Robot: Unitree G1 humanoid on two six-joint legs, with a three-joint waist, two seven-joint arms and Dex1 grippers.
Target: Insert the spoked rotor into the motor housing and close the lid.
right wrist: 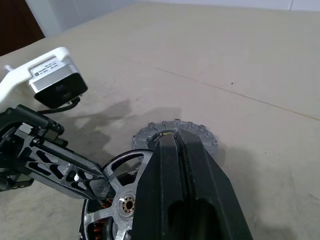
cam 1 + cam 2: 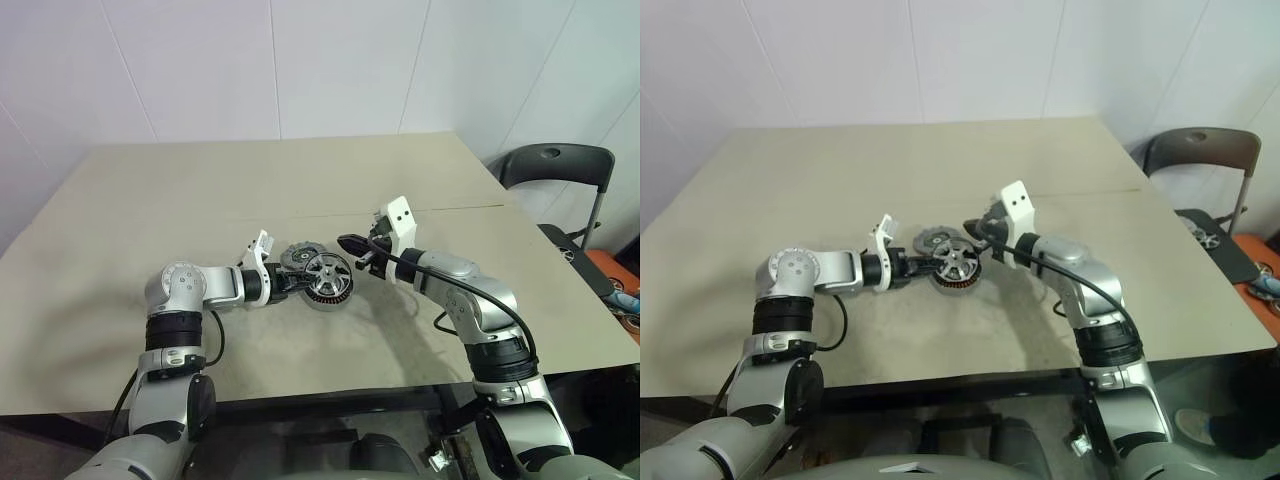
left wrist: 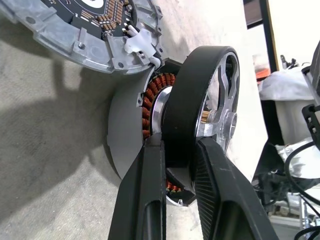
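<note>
My left gripper [image 3: 177,145] is shut on the dark rim of the spoked rotor [image 3: 200,100], one finger on each side. The rotor [image 2: 331,272] sits partly in the motor housing [image 3: 125,135], with coppery coils showing under its rim. The housing [image 2: 323,299] rests near the middle of the table. Just behind it the lid [image 2: 298,255] lies flat, a grey disc with a ridged rim [image 1: 200,136]. My right gripper [image 2: 347,243] is shut and empty, hovering just right of the rotor and above it.
The tan table [image 2: 200,190] is bare around the parts, with a thin seam running across its right half. A black chair [image 2: 560,165] stands off the table's right side. The near table edge runs just below my arms.
</note>
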